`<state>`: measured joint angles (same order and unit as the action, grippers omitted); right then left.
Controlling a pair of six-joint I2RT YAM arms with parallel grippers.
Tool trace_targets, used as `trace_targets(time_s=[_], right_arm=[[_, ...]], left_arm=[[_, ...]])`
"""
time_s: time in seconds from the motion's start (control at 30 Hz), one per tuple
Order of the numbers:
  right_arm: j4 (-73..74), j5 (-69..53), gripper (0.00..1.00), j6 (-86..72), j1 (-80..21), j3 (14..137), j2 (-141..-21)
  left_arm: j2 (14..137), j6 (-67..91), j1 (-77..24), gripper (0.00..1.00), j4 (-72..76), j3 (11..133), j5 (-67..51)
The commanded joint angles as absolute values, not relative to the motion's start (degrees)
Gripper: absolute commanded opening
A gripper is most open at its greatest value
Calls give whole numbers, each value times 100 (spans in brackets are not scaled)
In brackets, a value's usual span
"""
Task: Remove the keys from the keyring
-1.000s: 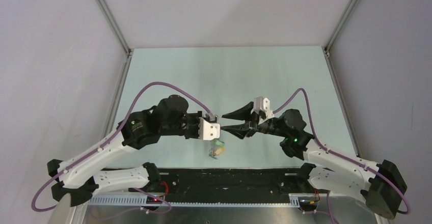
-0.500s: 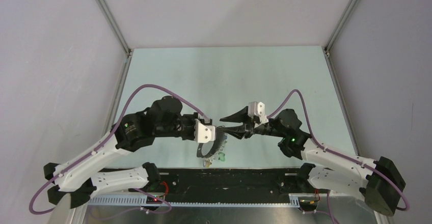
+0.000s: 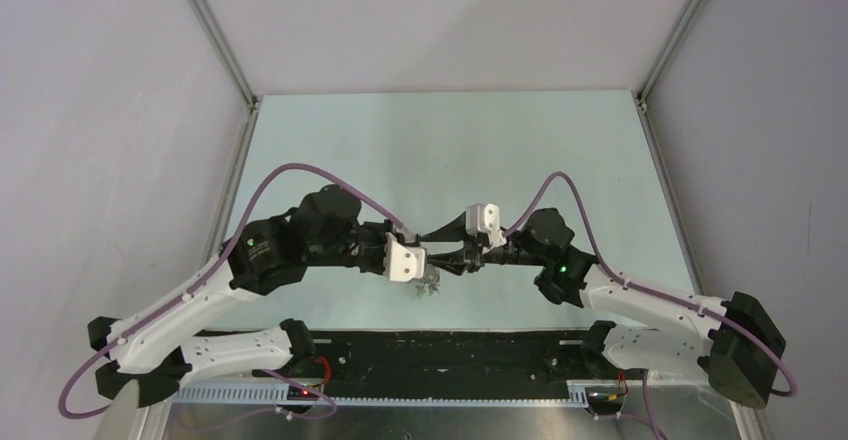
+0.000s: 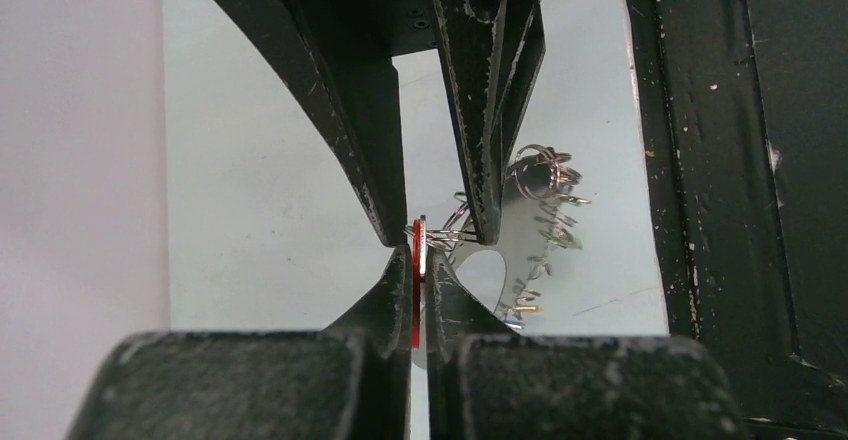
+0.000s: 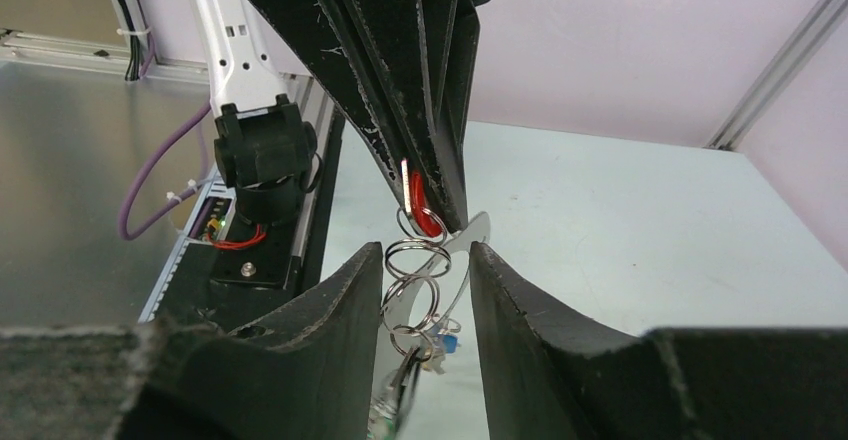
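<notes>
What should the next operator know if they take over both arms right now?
Left gripper: jaws shut on the red-headed key, holding the bunch up off the table.
Right gripper: jaws open, on either side of the small split rings just below that key, not gripping.
The keyring and the other keys hang underneath.
Done: bunch held up between the arms; no key seen free yet.
Left: probably close the right jaws on the rings, then work each key off.

1 small silver key with a red plastic head (image 4: 416,285), edge-on, pinched between left gripper (image 4: 418,260) fingertips, chain of small silver split rings (image 5: 413,272) hanging beneath it between right gripper (image 5: 425,255) spread fingers, curved grey metal keyring (image 5: 472,243) just behind, blue-headed key (image 5: 448,343) dangling lower
</notes>
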<state>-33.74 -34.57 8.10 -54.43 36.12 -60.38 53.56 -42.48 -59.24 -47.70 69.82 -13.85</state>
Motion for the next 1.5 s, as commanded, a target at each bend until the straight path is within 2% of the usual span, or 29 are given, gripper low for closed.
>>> trace_targets(time_s=[0.0, 0.07, 0.17, 0.37, 0.47, 0.6, 0.7, 0.77, 0.83, 0.93, 1.07, 1.13, 1.27, 1.47], right_arm=[[-3449, -3515, 42, 1007, -5475, 3923, -6139], [-3411, -3542, 40, 1036, -5467, 3970, -6214], [-3370, -3572, 28, 1029, -5443, 3989, -6251], [-3313, -3654, 12, 926, -5306, 3990, -6237], [-3326, -3669, 8, 804, -5212, 3988, -6238], [-3602, -3465, 4, 93, -4941, 3988, -6287], [-3954, -3220, 0, -1195, -4674, 3990, -6416], [-4174, -3073, 2, -1950, -4589, 3985, -6517], [-4271, -2874, 9, -2610, -4521, 3990, -6607], [-4333, -2766, 30, -3220, -4384, 3988, -6655], [-4254, -3026, 47, -2634, -4111, 3981, -6482], [-4012, -3134, 51, -2185, -3884, 3982, -6256], [-3633, -3464, 53, -1466, -3342, 3979, -6055], [-3619, -3742, 48, -358, -2975, 3990, -6206]], left_arm=[[5392, -4504, -5950, 0, -4450, 7236, -1525], [5419, -4561, -5950, 0, -4449, 7268, -1512], [5441, -4637, -5950, 0, -4449, 7304, -1434], [5486, -4782, -5952, 0, -4440, 7376, -1133], [5545, -4821, -5942, 0, -4363, 7372, -956], [5578, -4908, -5943, 0, -4211, 7218, -870], [5607, -4962, -5919, 0, -4023, 7065, -747], [5677, -4980, -5864, 0, -3902, 7020, -732], [5812, -4968, -5772, 0, -3750, 7083, -741], [6067, -4903, -5544, 0, -3554, 7231, -802], [6424, -4852, -5212, 0, -3152, 7352, -947], [6471, -4874, -5083, 0, -2956, 7299, -1071], [6461, -4940, -4932, 0, -2663, 7068, -1195], [6336, -5039, -4861, 0, -2342, 6659, -1384]])
